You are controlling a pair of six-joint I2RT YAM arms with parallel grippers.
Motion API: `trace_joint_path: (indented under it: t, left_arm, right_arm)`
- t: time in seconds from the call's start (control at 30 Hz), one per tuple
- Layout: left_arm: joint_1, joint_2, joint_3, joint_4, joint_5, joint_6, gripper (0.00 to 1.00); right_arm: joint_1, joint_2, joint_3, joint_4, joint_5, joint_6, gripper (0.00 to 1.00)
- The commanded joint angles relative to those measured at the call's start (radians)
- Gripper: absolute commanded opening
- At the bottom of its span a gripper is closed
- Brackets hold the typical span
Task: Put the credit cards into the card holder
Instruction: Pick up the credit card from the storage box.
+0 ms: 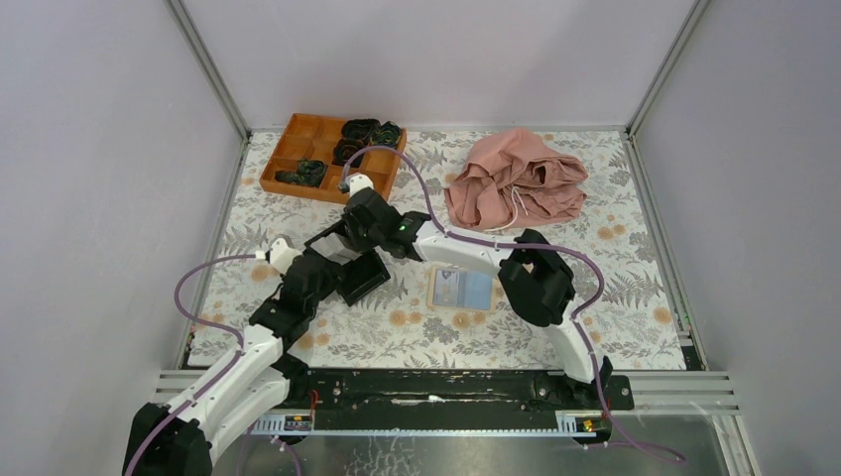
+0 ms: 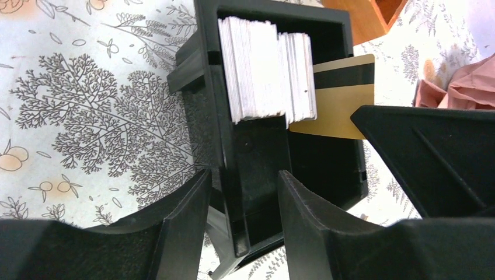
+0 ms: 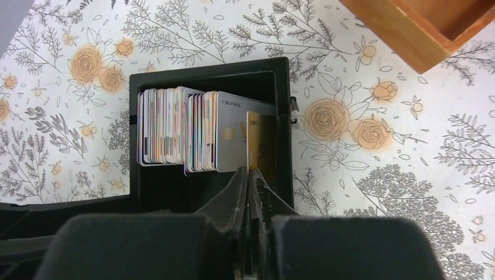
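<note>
The right claw (image 3: 248,175) is pinched closed on a gold card (image 3: 261,149) at one end of the box (image 3: 204,65). The left claw (image 2: 243,173) stands open astride its wall. The stack (image 3: 175,131) sits there, and the holder (image 1: 461,289) lies apart, so the task looks mostly undone.

The flat tablecloth (image 1: 645,268) is white, printed with grey ferns and peach-orange roses. The open rectangular black plastic box (image 3: 204,67) holds a stack of thin plastic cards (image 3: 175,131) edged white, pink and bluish. The gold plastic card (image 2: 341,108) bears a black stripe. The wooden compartment tray (image 1: 281,151) is orange-brown, the crumpled cloth (image 1: 516,178) dusty pink, and the flat tan card holder (image 1: 461,289) grey-blue on its face.
</note>
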Motion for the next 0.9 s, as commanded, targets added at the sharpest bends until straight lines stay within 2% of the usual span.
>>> trace_joint_path:
  t: [0.0, 0.33, 0.53, 0.7, 0.87]
  left_arm:
    - [0.008, 0.003, 0.051, -0.003, 0.000, 0.032, 0.54]
    - [0.008, -0.008, 0.132, -0.007, 0.015, 0.062, 0.55]
    - [0.007, -0.010, 0.164, 0.019, 0.063, 0.144, 0.56]
    - [0.008, -0.054, 0.132, 0.121, 0.172, 0.186, 0.57]
    - [0.008, -0.063, 0.083, 0.250, 0.319, 0.200, 0.57]
  right_arm:
    - [0.009, -0.106, -0.008, 0.083, 0.053, -0.053, 0.01]
    - [0.009, -0.215, -0.074, 0.102, 0.062, -0.087, 0.00]
    - [0.009, -0.333, -0.150, 0.047, 0.057, -0.085, 0.00]
    - [0.005, -0.460, -0.275, -0.004, 0.036, -0.056, 0.00]
    - [-0.005, -0.658, -0.484, -0.015, -0.012, -0.001, 0.00]
